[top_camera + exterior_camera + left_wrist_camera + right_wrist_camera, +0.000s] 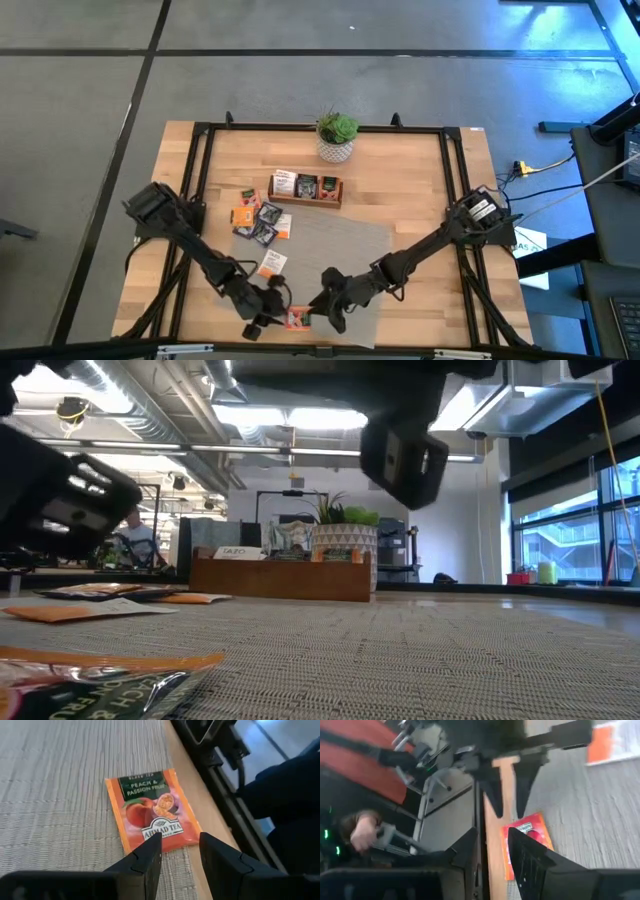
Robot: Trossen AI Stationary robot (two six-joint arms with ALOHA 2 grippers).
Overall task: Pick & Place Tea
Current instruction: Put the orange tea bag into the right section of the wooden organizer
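An orange-red tea packet [152, 815] lies flat at the grey mat's near edge [297, 318], between my two grippers. My left gripper [180, 847] is open just to the left of it, its fingertips over the packet's nearest edge. My right gripper [492, 847] is open on the packet's other side [527, 840], with nothing between its fingers. More tea packets [260, 218] lie in a cluster on the mat's far left, and one white-orange packet [272, 263] lies alone. The wooden tray [305, 188] holds a few packets.
A potted plant [337, 135] stands at the far edge behind the tray. The black frame rails [455, 200] run along the table's sides. The table's near edge is close behind the packet [210, 820]. A person [365, 832] shows beyond the table.
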